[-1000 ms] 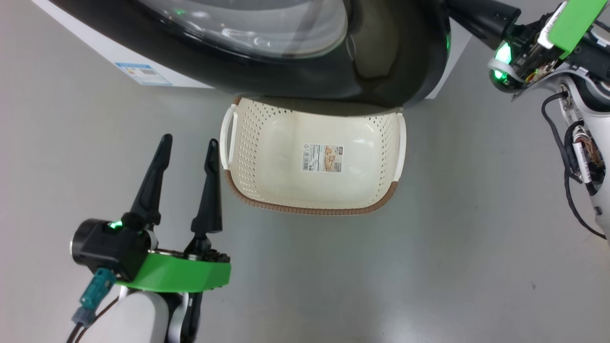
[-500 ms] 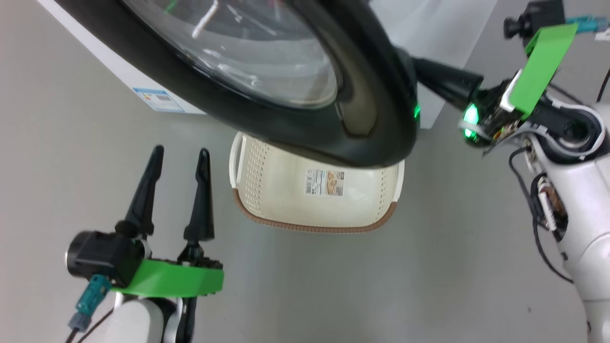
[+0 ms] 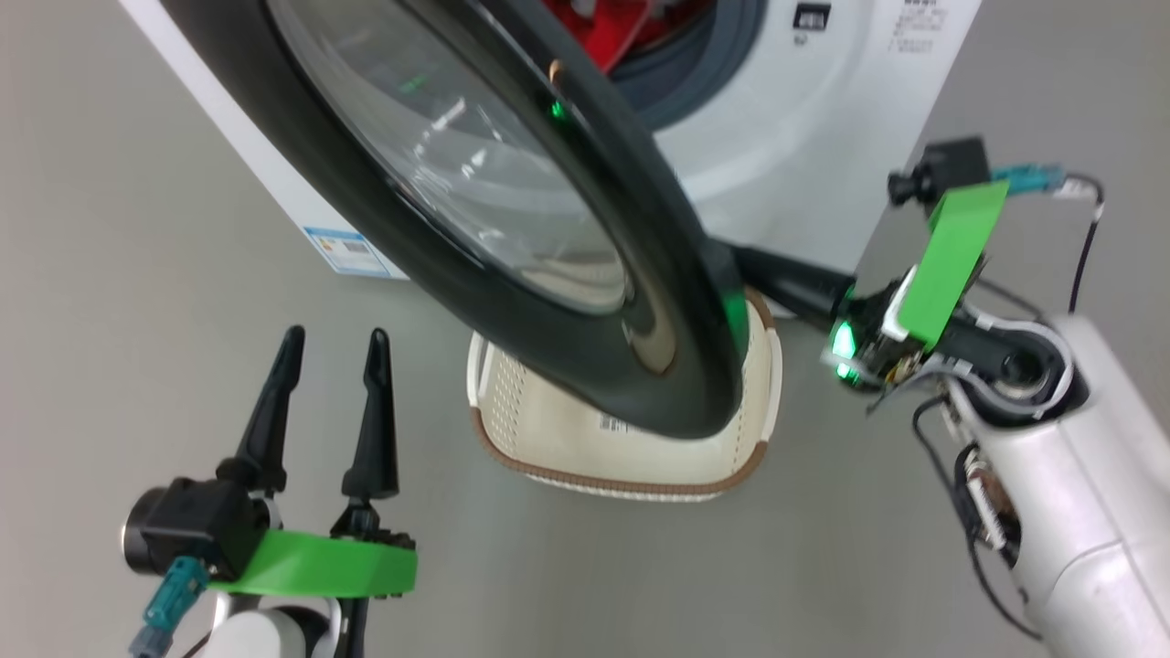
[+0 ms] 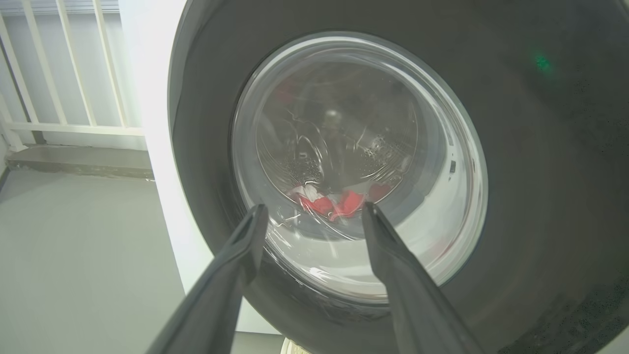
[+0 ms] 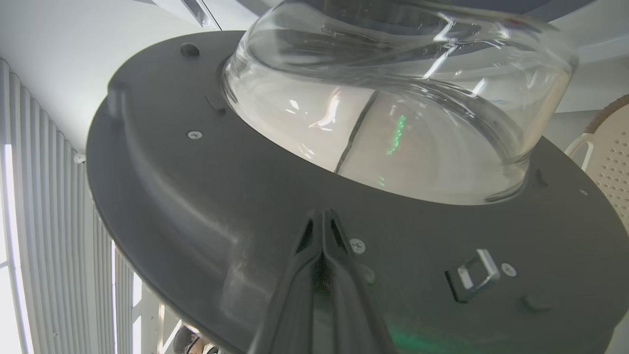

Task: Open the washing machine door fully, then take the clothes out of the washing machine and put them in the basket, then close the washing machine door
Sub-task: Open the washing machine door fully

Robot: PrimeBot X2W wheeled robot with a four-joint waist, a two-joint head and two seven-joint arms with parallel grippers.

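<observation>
Honestly, the washing machine door covers half the basket, clothes just peek out up top; right gripper jaws clenched, left gripper jaws released.

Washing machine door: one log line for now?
door partly open | right tool shut against its inner face | left tool open | clothes in washing machine | basket under door
</observation>
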